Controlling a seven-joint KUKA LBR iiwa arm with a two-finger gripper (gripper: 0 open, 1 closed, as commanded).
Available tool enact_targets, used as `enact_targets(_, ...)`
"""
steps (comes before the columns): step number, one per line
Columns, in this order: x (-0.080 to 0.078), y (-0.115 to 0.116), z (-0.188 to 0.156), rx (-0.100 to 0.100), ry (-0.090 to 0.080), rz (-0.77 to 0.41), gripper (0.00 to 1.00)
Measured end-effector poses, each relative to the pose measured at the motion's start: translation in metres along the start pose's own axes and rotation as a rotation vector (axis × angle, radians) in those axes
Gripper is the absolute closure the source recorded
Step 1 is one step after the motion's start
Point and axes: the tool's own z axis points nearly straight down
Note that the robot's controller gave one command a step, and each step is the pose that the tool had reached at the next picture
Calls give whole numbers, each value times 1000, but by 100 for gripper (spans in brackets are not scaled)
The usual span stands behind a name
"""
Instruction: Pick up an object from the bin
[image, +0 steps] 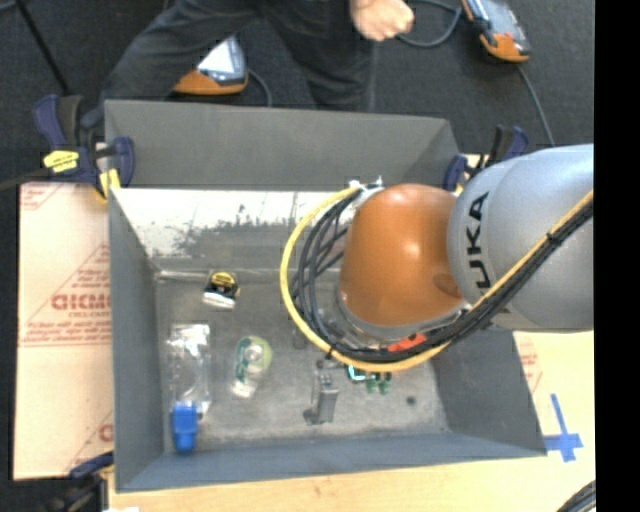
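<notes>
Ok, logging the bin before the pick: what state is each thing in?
claw: low in the bin, right of centre, apart from the things at left.
black-and-yellow piece: lying near the back wall, free.
clear plastic bag: crumpled, lying at left.
clear greenish piece: lying beside the bag.
blue piece: lying front left, by the bag.

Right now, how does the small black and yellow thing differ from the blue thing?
The black and yellow thing lies toward the view's top; the blue thing lies in the bottom left corner. The black and yellow thing lies alone; the blue thing adjoins a crumpled clear wrap. Both are small and rest on the bin floor, left of the gripper.
</notes>
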Motion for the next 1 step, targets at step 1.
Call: enact_targets(1,-73,42,129,0,-11,-135,0)
